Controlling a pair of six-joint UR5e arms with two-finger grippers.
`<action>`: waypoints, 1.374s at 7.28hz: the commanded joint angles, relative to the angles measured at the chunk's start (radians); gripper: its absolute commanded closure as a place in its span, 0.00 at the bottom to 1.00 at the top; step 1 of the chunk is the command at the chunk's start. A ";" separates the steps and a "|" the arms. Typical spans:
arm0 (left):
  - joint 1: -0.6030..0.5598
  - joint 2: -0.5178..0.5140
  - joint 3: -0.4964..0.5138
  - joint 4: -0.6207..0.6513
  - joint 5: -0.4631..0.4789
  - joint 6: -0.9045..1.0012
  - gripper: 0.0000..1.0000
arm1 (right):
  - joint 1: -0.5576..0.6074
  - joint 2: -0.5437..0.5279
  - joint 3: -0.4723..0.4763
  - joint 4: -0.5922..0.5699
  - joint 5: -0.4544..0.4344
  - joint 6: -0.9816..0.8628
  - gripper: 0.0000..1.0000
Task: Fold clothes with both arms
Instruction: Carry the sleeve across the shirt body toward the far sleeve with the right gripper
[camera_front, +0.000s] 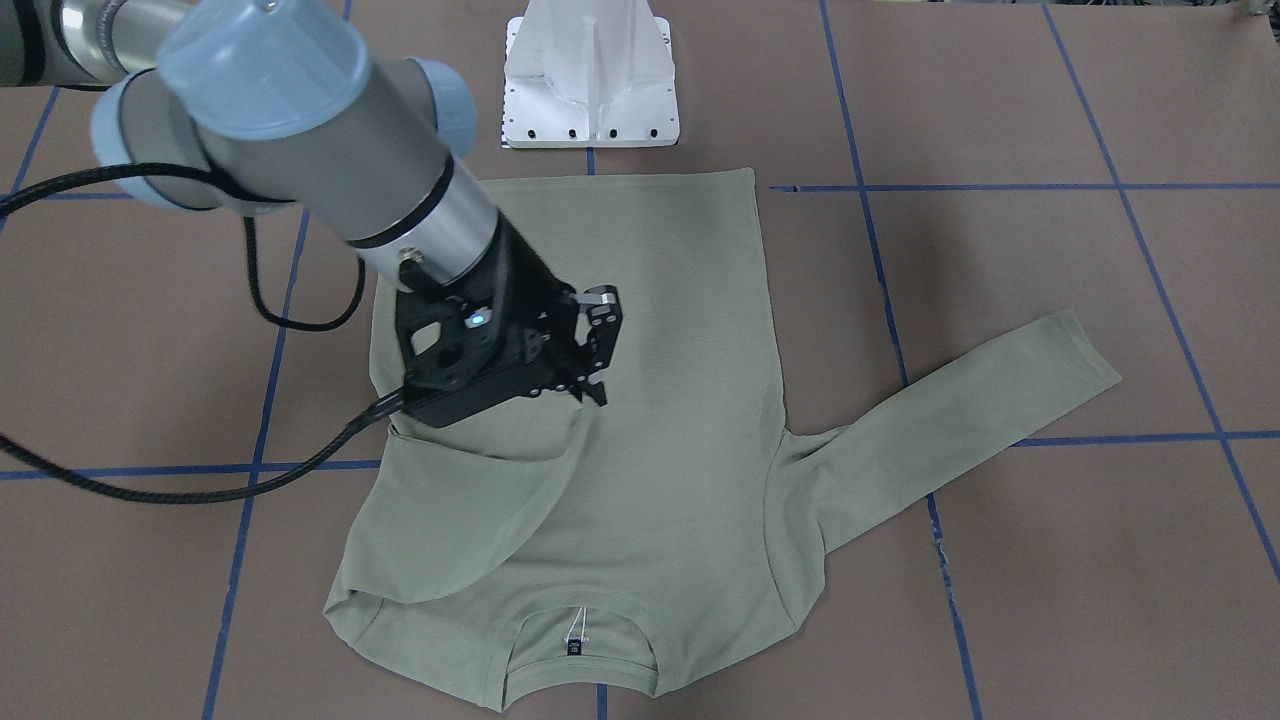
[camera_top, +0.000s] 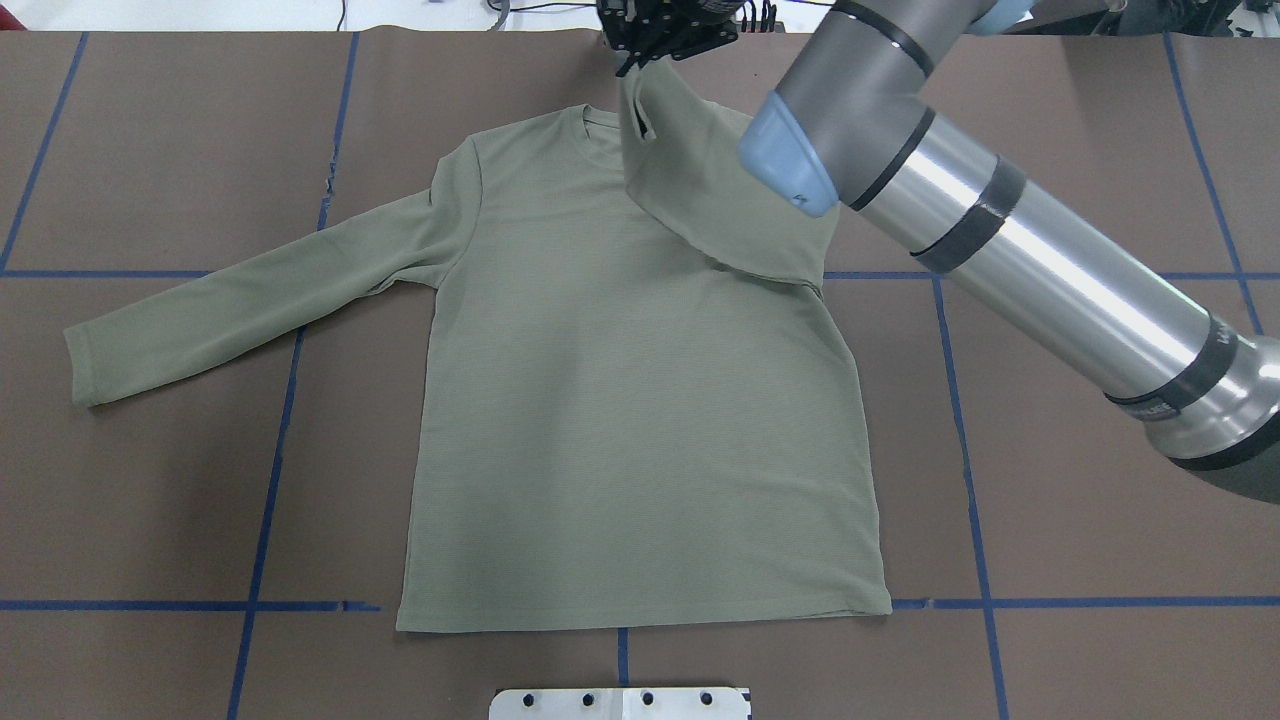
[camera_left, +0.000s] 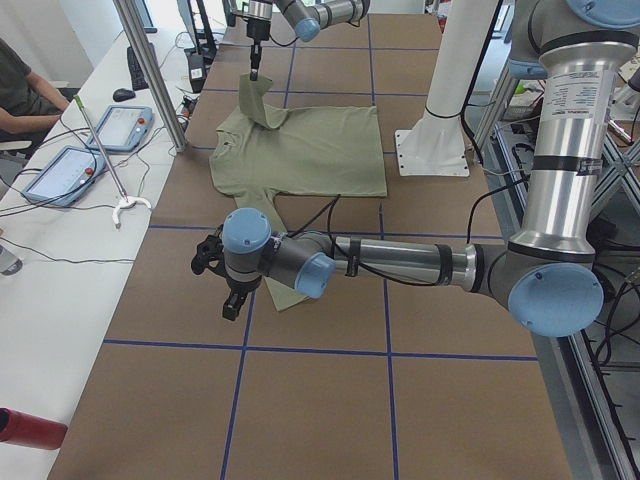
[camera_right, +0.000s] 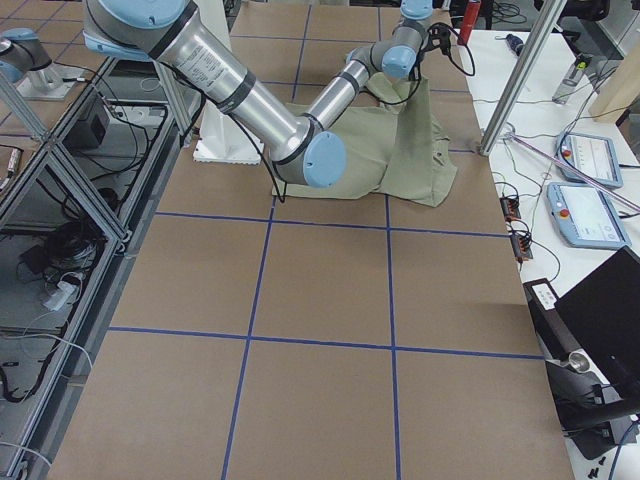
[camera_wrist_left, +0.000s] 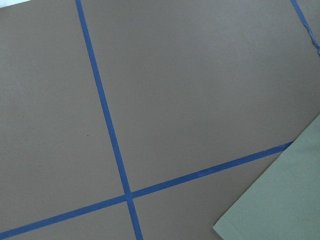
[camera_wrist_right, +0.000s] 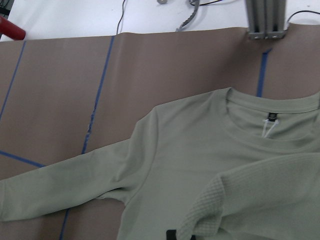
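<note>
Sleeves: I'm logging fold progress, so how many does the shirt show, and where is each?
2. The flat sleeve lies stretched out on the table, on the robot's left. The lifted sleeve hangs from the right gripper, drawn over the shirt near its neck.

We're looking at a big table (camera_top: 1100, 450) w/ a matte brown top, and blue tape lines (camera_top: 270, 480) are dividing it into large squares. Along one long edge a white bench (camera_left: 60, 250) is carrying two grey tablets (camera_left: 125, 125) w/ red buttons, loose cables & a red cylinder (camera_left: 30, 428). Aluminium posts (camera_left: 150, 70) are rising btwn table & bench. A person (camera_left: 25, 85) is sitting at the bench. On the opp. side a metal frame (camera_right: 60, 150) is standing over tangled cables. Light is falling evenly, w/ soft shadows.
</note>
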 joint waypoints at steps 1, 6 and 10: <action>0.000 0.001 0.012 -0.001 0.000 0.002 0.00 | -0.117 0.052 -0.031 0.000 -0.105 -0.002 1.00; 0.000 -0.001 0.021 -0.001 0.000 0.002 0.00 | -0.192 0.187 -0.440 0.110 -0.225 -0.006 1.00; 0.000 -0.004 0.021 0.001 0.000 0.001 0.00 | -0.310 0.297 -0.617 0.172 -0.406 -0.008 1.00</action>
